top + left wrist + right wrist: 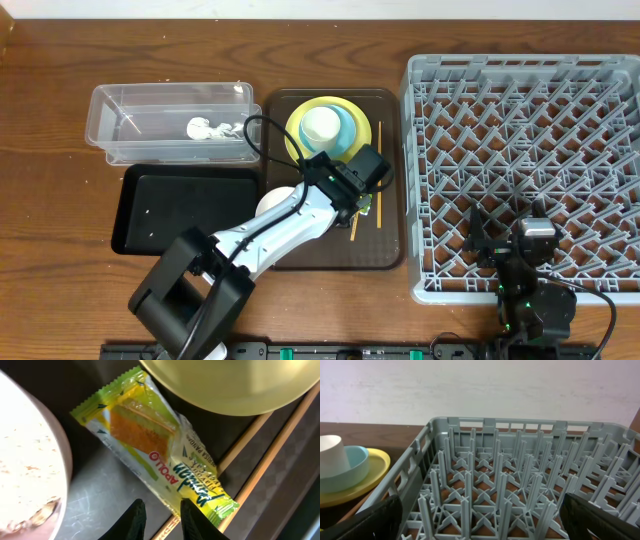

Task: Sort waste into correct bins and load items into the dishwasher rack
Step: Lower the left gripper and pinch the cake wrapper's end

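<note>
The yellow-green snack wrapper [155,445] lies flat on the brown serving tray [385,250], between the yellow plate [230,385] and the white bowl [30,460], with its lower end across the two chopsticks [260,470]. My left gripper [162,503] hovers over the wrapper's near edge. Its jaws stand slightly apart, with only tray floor and a chopstick showing between them. The plate [297,135] carries the light blue bowl [350,130] and the white cup [322,125]. My right gripper [480,520] is wide open and empty over the near edge of the dishwasher rack [495,425].
The clear tub [170,120] at the back left holds a crumpled white napkin [205,128]. The black tray [190,210] sits in front of it. My left arm crosses over the white bowl [275,200]. The rack [520,70] fills the right side.
</note>
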